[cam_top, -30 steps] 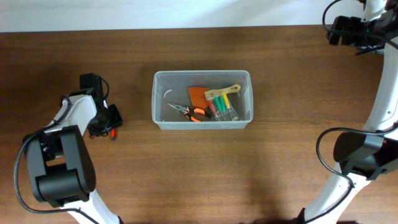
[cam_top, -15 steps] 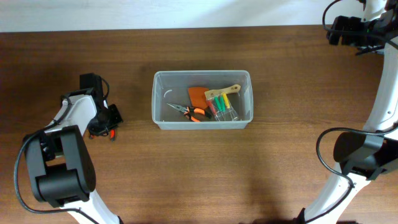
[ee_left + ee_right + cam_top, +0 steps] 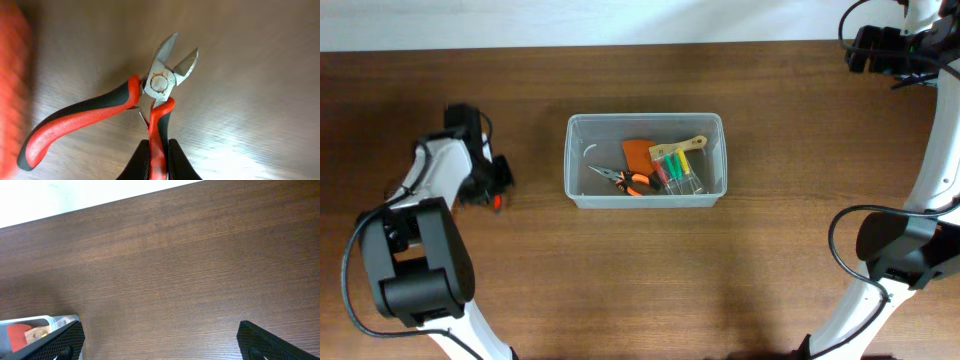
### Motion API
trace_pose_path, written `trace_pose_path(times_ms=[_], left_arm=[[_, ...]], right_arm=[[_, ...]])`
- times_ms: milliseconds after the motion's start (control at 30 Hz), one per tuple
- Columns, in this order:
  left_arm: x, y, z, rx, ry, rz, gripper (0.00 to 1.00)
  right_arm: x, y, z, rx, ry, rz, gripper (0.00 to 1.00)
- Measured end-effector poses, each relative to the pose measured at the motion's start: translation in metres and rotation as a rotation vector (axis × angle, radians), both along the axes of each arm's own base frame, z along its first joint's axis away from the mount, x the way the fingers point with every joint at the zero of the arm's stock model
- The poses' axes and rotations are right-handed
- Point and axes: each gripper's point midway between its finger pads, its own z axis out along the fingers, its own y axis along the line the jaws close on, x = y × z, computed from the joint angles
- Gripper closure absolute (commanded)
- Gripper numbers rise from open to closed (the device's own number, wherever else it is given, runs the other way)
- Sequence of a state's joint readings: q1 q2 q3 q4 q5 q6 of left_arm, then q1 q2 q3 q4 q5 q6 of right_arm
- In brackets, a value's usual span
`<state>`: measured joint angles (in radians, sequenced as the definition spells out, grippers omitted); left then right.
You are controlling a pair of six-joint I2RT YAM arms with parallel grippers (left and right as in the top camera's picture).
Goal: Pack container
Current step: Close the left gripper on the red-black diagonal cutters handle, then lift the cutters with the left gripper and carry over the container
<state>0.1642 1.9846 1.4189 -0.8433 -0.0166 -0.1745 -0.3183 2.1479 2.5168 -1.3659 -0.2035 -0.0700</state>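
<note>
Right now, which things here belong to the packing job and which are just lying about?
Job: container; red-handled cutters, held by the left gripper; orange pliers, clear bit case and orange scraper, already packed.
Lying about: a red thing on the table.

A dark brown wooden table [image 3: 650, 270] is filling nearly the whole overhead view, its grain running lengthwise. Along the far edge a pale, plain white strip [image 3: 580, 20] is showing — wall or floor, it cannot be told which. Light is glancing off the tabletop in the left wrist view — a bright sheen is lying across the grain.
</note>
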Motion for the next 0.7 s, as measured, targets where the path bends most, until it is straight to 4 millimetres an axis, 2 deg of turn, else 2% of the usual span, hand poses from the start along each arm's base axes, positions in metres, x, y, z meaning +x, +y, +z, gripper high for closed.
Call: trace_pose_path(times_ms=[200, 367, 467, 567, 700], left_arm=[[0.057, 0.005, 0.076, 0.056, -0.177, -0.115, 0.98], [0.093, -0.01, 0.14, 0.111, -0.326, -0.241, 0.98], [0.11, -0.036, 0.177, 0.154, -0.411, -0.371, 0.98], [0.12, -0.072, 0.204, 0.194, -0.481, -0.526, 0.98], [0.122, -0.136, 0.218, 0.24, -0.53, -0.782, 0.98]], right_arm=[[0.0, 0.0, 0.0, 0.0, 0.0, 0.0, 0.02], [0.0, 0.0, 0.0, 0.0, 0.0, 0.0, 0.02], [0.0, 0.0, 0.0, 0.0, 0.0, 0.0, 0.02], [0.0, 0.0, 0.0, 0.0, 0.0, 0.0, 0.02], [0.0, 0.0, 0.0, 0.0, 0.0, 0.0, 0.02]])
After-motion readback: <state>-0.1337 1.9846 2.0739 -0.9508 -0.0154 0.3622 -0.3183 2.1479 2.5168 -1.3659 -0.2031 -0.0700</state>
